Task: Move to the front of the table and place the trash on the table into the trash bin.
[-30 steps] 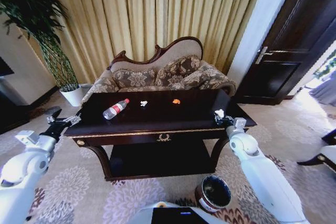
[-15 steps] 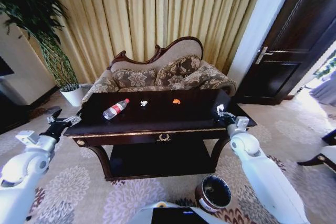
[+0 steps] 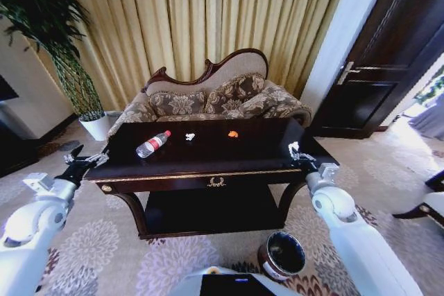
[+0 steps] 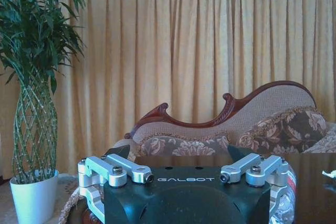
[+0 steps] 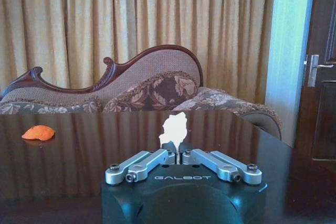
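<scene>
The dark glossy table (image 3: 208,164) stands in front of me. On it lie a clear bottle (image 3: 152,143) with a red cap, a white scrap (image 3: 190,136) and an orange piece (image 3: 233,133). At the table's right front corner my right gripper (image 3: 293,150) is shut on a white crumpled scrap (image 5: 174,128), which sticks up from the closed fingers (image 5: 167,156). The orange piece (image 5: 38,132) lies farther along the tabletop from it. My left gripper (image 3: 87,161) hovers open at the table's left end, with the bottle (image 4: 287,199) just beside it. The trash bin (image 3: 283,254) stands on the carpet below the right arm.
A patterned sofa (image 3: 208,102) and gold curtains stand behind the table. A potted plant (image 3: 87,102) is at the far left, a dark door (image 3: 381,67) at the right, and a chair leg (image 3: 423,209) at the right edge. Carpet surrounds the table.
My right arm has risen slightly and moved to the right, and its gripper has closed on the white scrap. The left arm has barely shifted.
</scene>
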Controlling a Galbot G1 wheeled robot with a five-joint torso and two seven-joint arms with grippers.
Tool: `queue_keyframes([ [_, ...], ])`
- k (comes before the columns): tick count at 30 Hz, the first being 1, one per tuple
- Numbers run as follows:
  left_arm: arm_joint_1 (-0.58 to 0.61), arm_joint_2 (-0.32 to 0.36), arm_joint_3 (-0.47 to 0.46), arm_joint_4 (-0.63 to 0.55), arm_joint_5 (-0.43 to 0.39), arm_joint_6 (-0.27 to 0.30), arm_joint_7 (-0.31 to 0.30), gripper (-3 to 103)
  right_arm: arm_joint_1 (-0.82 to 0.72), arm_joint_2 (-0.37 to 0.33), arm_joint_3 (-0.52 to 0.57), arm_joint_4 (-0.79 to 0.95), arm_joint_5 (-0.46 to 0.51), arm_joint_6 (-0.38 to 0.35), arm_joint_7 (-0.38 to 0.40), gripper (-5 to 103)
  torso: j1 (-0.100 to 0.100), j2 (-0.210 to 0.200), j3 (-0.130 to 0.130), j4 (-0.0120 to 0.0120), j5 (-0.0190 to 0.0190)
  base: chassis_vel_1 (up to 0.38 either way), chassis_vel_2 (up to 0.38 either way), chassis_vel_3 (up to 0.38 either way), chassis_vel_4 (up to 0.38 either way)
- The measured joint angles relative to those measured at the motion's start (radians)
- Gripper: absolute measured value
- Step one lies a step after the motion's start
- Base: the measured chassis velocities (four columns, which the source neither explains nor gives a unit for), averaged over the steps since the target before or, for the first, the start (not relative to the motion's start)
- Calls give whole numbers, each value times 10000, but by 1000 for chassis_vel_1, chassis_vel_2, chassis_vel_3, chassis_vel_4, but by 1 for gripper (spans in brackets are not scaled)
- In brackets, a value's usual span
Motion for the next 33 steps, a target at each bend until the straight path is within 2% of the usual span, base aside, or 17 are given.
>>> queue_keyframes([
  [33,33,29,-21,-292,-45,126,-199,100,-121,62,-3,-80,-25,276,-211,2,0,-1,0,0,0,77,-77,-77,80],
])
